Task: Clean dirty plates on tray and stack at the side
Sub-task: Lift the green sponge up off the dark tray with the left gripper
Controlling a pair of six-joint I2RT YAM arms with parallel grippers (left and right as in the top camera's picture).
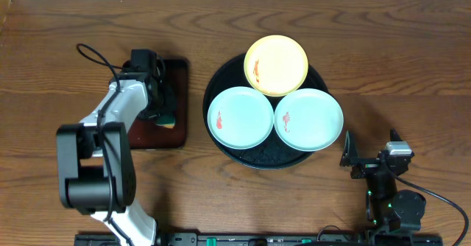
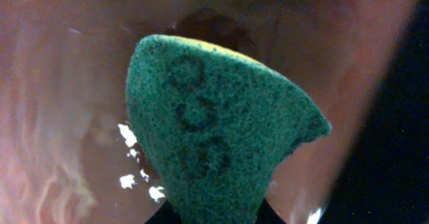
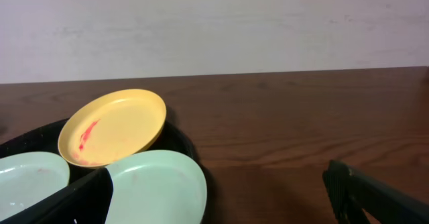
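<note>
The jaws of the left arm (image 1: 118, 110) stood over the small rectangular dark reddish-brown tray (image 1: 179, 73), at the left of the wooden tabletop (image 1: 59, 25). In the left wrist view a green scouring sponge with a yellow backing (image 2: 214, 130) filled the frame, bowed into a wedge. The left jaws themselves were hidden there, so they were judged, not seen, to be clenched on the sponge.

The three plates lay on the large round black tray with a raised rim (image 1: 265, 163), to the right of the left jaws and apart from the reddish-brown tray across a strip of bare tabletop. The left pale mint round plate (image 1: 241, 117) was the nearest to the left jaws. The right pale mint round plate (image 1: 309, 119) sat beside it, and the yellow round plate (image 1: 276, 64) sat at the far edge. Each carried a red-orange smear.

The jaws of the right arm (image 1: 390, 176) were released and spread wide, empty, just off the black tray's right rim and nearest the right mint plate.

The coming move was therefore judged to be a lift and a rightward carry of the sponge to the left mint plate.
</note>
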